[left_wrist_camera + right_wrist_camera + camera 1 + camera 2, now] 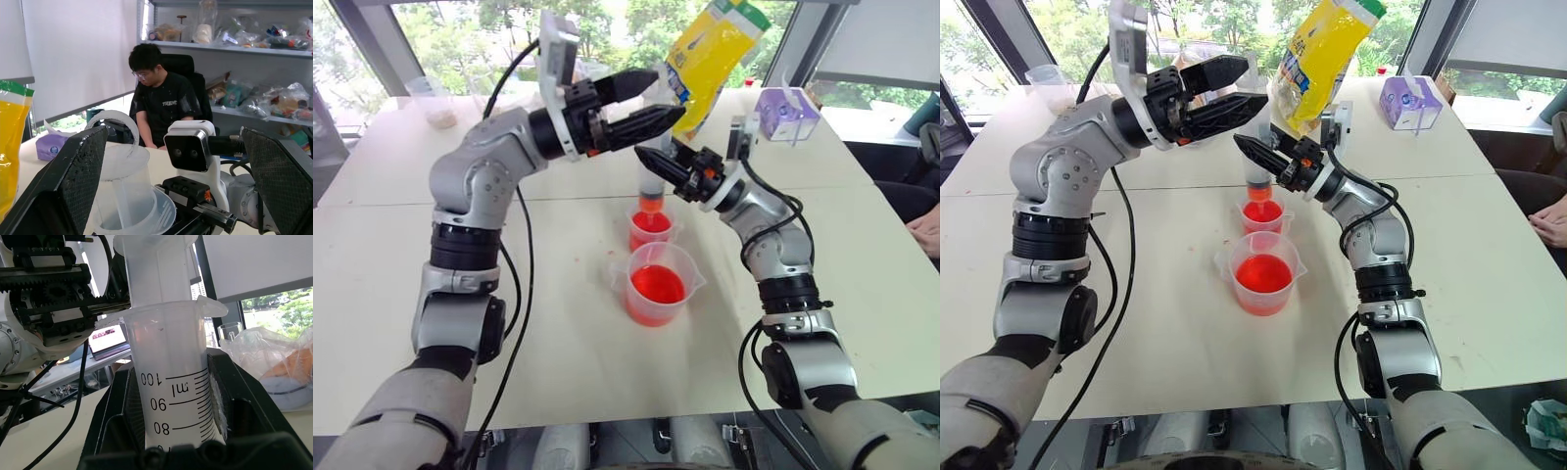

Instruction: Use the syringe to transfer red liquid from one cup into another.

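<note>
- Daylight is coming through big windows (pixel 460 20) showing green trees.
- White tables (pixel 587 362) are standing pushed together.
- A person (pixel 161 105) is sitting in a black chair (pixel 183 66).
- Shelves (pixel 234 49) are holding bagged clutter.

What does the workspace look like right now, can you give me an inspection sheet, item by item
Surface: white table, small red specks beside the cups.
Job's things: syringe upright, tip in the smaller cup; beaker in front, part full of red liquid.
Clutter: yellow bag, purple tissue box, clear cup at the far left.
Grippers: right gripper shut on the syringe barrel; left gripper open around the plunger top.
Cables: black cables along both arms.
Surroundings: windows, shelves, a seated person.
</note>
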Controlling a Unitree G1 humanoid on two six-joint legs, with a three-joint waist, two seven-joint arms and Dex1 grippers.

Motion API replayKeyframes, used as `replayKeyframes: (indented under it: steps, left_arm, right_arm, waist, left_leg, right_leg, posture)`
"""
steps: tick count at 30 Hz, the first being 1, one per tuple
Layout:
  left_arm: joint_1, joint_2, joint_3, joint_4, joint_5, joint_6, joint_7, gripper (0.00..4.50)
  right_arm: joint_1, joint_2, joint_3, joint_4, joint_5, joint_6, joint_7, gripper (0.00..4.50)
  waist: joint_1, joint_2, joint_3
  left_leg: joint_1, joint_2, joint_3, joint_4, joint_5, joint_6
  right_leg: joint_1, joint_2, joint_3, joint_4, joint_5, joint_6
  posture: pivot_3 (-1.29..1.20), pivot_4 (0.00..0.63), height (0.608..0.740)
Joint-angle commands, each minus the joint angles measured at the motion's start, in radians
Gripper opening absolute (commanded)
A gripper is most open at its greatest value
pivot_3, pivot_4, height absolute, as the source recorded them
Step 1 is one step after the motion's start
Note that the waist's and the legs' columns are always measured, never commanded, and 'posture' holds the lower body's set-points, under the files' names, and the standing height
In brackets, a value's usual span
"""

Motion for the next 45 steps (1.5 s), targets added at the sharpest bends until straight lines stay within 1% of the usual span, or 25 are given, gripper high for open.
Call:
replayKeyframes:
  steps: [1,2,5,12,13,30,45]
  left_arm:
    - [-0.034,-0.019,-0.007,-0.009,0.007,-0.004,-0.006,4.44]
    - [-0.037,-0.024,-0.007,-0.004,0.011,-0.005,-0.006,4.44]
    - [-0.047,-0.035,-0.010,0.016,0.023,-0.005,-0.009,3.64]
    - [-0.044,-0.042,-0.017,0.020,0.045,-0.005,-0.026,0.20]
    - [-0.043,-0.042,-0.017,0.023,0.051,-0.006,-0.027,0.10]
    - [0.009,-0.044,-0.046,0.035,0.118,-0.027,-0.065,0.10]
    - [0.048,-0.046,-0.066,0.029,0.134,-0.010,-0.076,0.10]
  right_arm:
    - [-0.021,0.005,-0.008,-0.048,0.002,-0.011,0.006,1.38]
    - [-0.021,0.006,-0.008,-0.047,0.001,-0.011,0.007,1.38]
    - [-0.023,0.009,-0.008,-0.041,-0.006,-0.014,0.010,1.38]
    - [-0.027,0.010,-0.013,-0.041,-0.014,-0.015,0.017,1.38]
    - [-0.028,0.010,-0.013,-0.043,-0.014,-0.014,0.018,1.38]
    - [-0.063,-0.018,-0.047,-0.099,0.009,0.014,0.003,1.38]
    - [-0.091,-0.025,-0.074,-0.152,0.042,0.072,-0.020,1.38]
  waist:
    - [0.000,0.000,0.000]
    - [0.000,0.000,0.000]
    - [0.000,0.000,0.000]
    - [-0.002,0.000,0.000]
    - [-0.001,0.000,0.000]
    - [0.000,0.000,0.000]
    - [0.000,0.000,0.000]
  left_leg:
    - [0.000,0.000,0.000,0.000,0.000,0.000]
    - [0.000,0.000,0.000,0.000,0.000,0.000]
    - [0.000,0.000,0.000,0.000,0.000,0.000]
    - [0.000,0.000,0.000,0.000,0.000,0.000]
    - [0.000,0.000,0.000,0.000,0.000,0.000]
    - [0.000,0.000,0.000,0.000,0.000,0.000]
    - [0.000,0.000,0.000,0.000,0.000,0.000]
  right_leg:
    - [0.000,0.000,0.000,0.000,0.000,0.000]
    - [0.000,0.000,0.000,0.000,0.000,0.000]
    - [0.000,0.000,0.000,0.000,0.000,0.000]
    - [0.000,0.000,0.000,0.000,0.000,0.000]
    - [0.000,0.000,0.000,0.000,0.000,0.000]
    - [0.000,0.000,0.000,0.000,0.000,0.000]
    - [0.000,0.000,0.000,0.000,0.000,0.000]
  posture:
    - [0.00,0.150,0.740]
    - [0.00,0.150,0.740]
    - [0.00,0.150,0.740]
    - [0.00,0.150,0.740]
    - [0.00,0.150,0.740]
    - [0.00,0.150,0.740]
    - [0.00,0.150,0.740]
